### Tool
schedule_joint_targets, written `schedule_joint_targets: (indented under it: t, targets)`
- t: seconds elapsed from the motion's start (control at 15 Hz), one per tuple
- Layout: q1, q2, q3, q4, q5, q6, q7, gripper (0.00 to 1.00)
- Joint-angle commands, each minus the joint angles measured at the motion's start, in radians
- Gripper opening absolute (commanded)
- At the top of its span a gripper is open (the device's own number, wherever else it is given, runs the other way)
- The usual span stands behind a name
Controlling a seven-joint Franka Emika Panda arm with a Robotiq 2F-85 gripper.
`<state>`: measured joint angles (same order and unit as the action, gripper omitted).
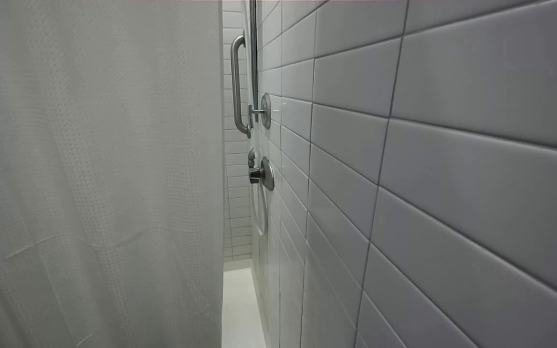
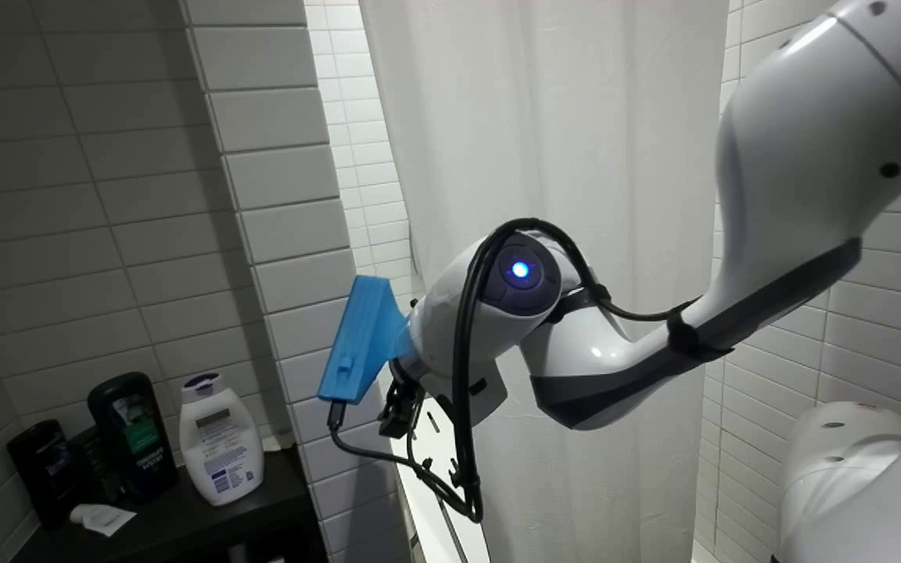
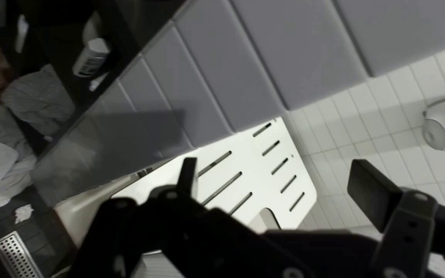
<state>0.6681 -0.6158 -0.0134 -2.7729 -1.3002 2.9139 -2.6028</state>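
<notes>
My gripper (image 3: pixel 280 185) stands open in the wrist view, its two black fingers wide apart with nothing between them. Beyond the fingers, apart from them, lies a white slotted panel (image 3: pixel 261 173) with a rounded cut-out, set against the tiled wall. In an exterior view the gripper (image 2: pixel 397 410) points down below a blue block (image 2: pixel 360 340) on the wrist, in front of the tiled wall edge; its fingers are too small to judge there. Part of the same slotted panel (image 2: pixel 427 469) shows beneath it. The arm does not appear in the exterior view of the shower fittings (image 1: pixel 267 174).
A pale shower curtain (image 2: pixel 615 141) hangs behind the arm. Left of the wrist, a black shelf (image 2: pixel 208 520) carries a white bottle (image 2: pixel 220 442), dark bottles (image 2: pixel 134 438) and a white tube (image 2: pixel 102 518). A metal grab bar (image 1: pixel 236 87) and a floor drain (image 3: pixel 16 255) are visible.
</notes>
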Motion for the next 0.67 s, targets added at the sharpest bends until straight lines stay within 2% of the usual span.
schedule_joint_targets:
  t: [0.0,0.4,0.47,0.6]
  targets:
    - [0.095,0.250,-0.052,0.113,-0.044,0.081,0.000,1.00]
    - [0.204,0.526,-0.069,0.252,-0.070,0.102,0.000,1.00]
    - [0.088,0.571,0.060,0.271,-0.060,0.124,0.000,1.00]
    - [0.055,0.643,0.121,0.313,-0.076,0.110,0.000,1.00]
